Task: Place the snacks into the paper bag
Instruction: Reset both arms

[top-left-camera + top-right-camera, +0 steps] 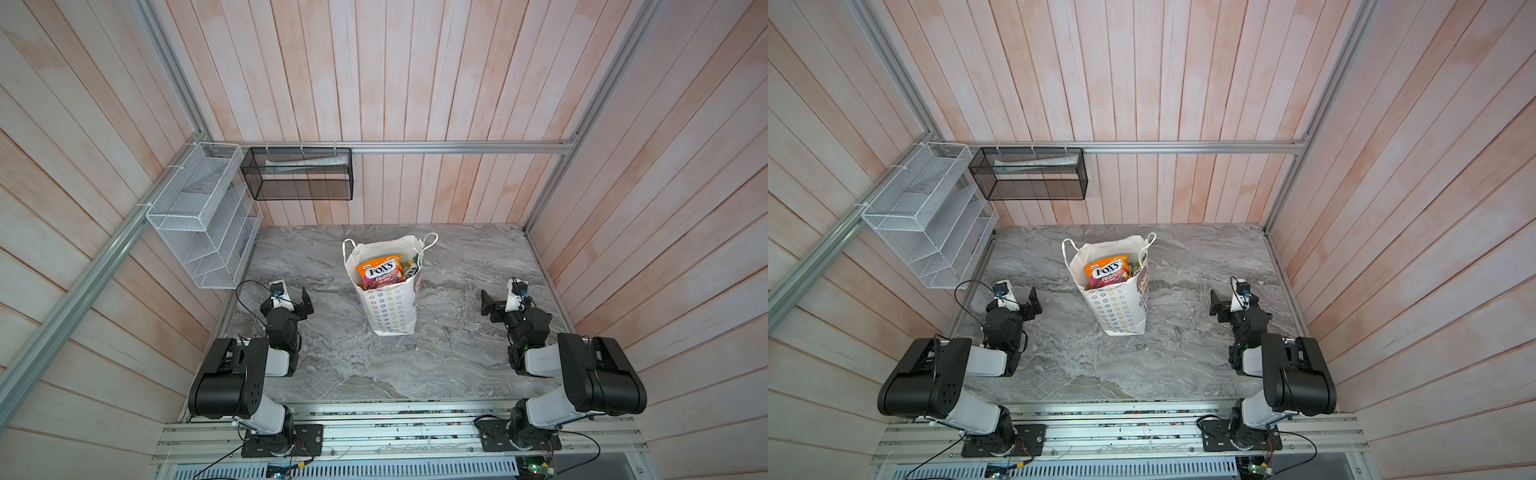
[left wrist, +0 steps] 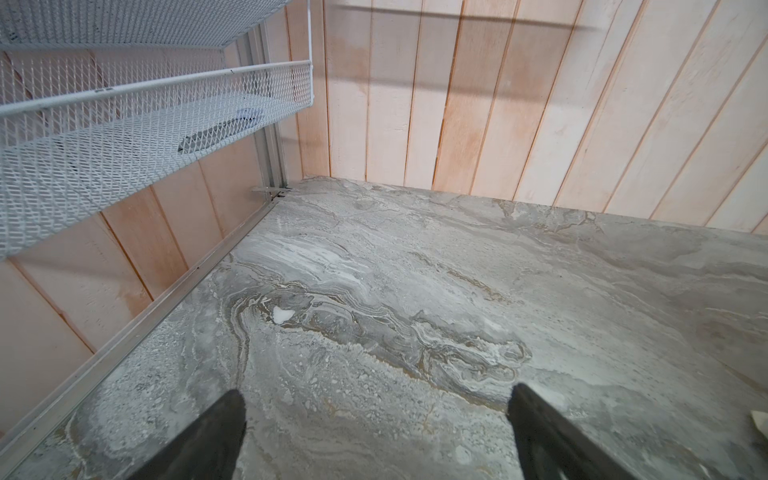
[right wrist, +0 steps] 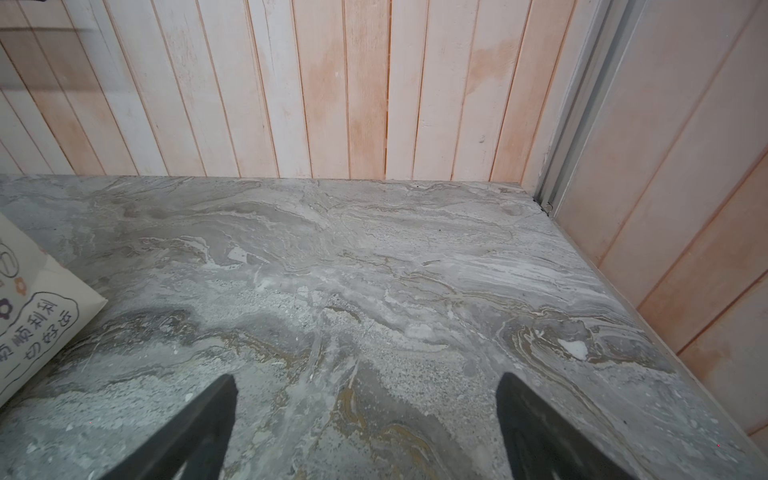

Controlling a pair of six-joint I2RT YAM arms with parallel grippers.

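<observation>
We log left arm (image 1: 226,380) and right arm (image 1: 600,374) alike: chunky black joints, white links, thin black cables (image 1: 237,291), black base plates (image 1: 309,436) with small screws.

We see a grey marbled tabletop (image 1: 374,365) walled by pale pink planks (image 1: 415,83). At the far left a white mesh rack (image 1: 199,216) hangs on the left wall. Near it, a black mesh basket (image 1: 297,174) hangs from the far wall's aluminium rail (image 1: 457,146) and holds a pale tube (image 1: 299,161).
</observation>
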